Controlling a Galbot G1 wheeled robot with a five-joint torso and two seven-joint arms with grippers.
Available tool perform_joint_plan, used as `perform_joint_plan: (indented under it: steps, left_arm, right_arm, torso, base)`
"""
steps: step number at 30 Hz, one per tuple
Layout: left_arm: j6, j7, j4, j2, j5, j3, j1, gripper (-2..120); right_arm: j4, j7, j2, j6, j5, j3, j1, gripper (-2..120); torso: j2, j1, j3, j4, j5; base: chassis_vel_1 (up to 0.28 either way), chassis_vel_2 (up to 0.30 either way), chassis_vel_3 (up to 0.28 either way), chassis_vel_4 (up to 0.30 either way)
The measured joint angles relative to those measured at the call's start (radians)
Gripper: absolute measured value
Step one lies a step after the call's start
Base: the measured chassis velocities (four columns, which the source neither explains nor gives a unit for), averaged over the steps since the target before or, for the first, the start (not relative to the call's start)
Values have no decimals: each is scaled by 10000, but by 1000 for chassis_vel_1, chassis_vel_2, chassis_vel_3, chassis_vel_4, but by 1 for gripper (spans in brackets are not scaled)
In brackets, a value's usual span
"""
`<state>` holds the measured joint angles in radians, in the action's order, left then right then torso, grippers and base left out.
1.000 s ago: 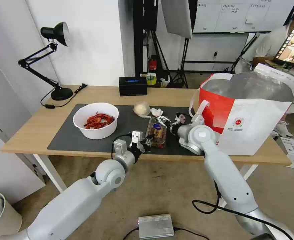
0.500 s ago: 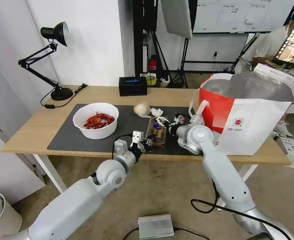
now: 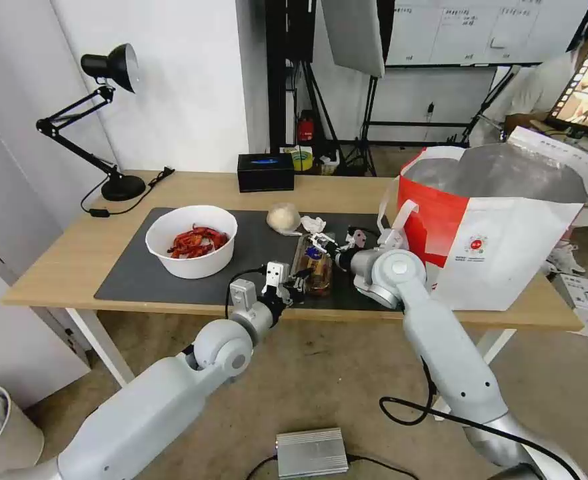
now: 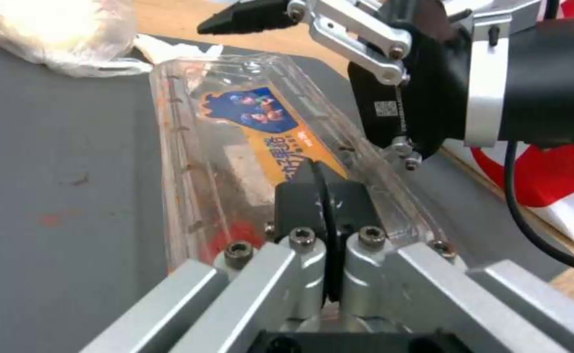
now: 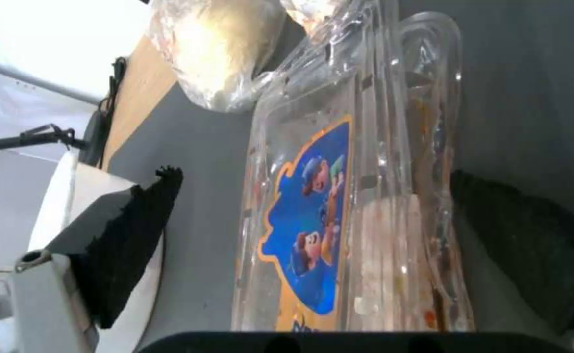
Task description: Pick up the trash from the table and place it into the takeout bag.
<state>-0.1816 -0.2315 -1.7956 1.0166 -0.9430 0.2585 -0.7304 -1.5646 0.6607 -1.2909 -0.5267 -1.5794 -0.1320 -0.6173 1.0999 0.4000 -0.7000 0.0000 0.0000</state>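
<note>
The clear plastic box (image 3: 313, 264) lies about flat on the dark mat of the table (image 3: 61, 260). My left gripper (image 3: 298, 280) is shut on its near edge, seen close in the left wrist view (image 4: 326, 189). My right gripper (image 3: 326, 243) is open at the box's far end, and its black pads straddle the box (image 5: 313, 206) in the right wrist view. The white bowl of red scraps (image 3: 191, 240) sits at the mat's left. The beige lump (image 3: 283, 217) and the tissue wad (image 3: 313, 224) lie behind the box. The takeout bag (image 3: 507, 233) stands open on the right.
A black box with a blue top (image 3: 265, 172) sits at the table's back edge, and a black desk lamp (image 3: 111, 120) stands at the back left. A silver unit (image 3: 312, 452) lies on the floor in front of the table.
The clear box has stayed lying about as it was. My right gripper has shifted a little left toward it. My left gripper stays at its near edge.
</note>
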Motion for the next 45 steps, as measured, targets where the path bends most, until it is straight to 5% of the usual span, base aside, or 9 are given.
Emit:
perform_joint_plan:
  steps: [16,42,45]
  left_arm:
    - [16,-1,-11,28,29,-11,-64,0]
    - [99,-7,-71,-22,35,-29,-78,0]
    - [116,-7,-76,-31,30,-50,-68,0]
  right_arm:
    - [35,-19,-61,-65,4,59,26,99]
    - [128,-21,-19,-73,-25,-41,-104,2]
    - [165,-19,-46,-67,-19,-49,-105,0]
  torso:
    - [0,0,0,0,0]
    - [1,0,0,-1,0]
    - [1,0,1,-1,0]
  base:
    - [0,0,0,0]
    - [0,0,0,0]
    - [0,0,0,0]
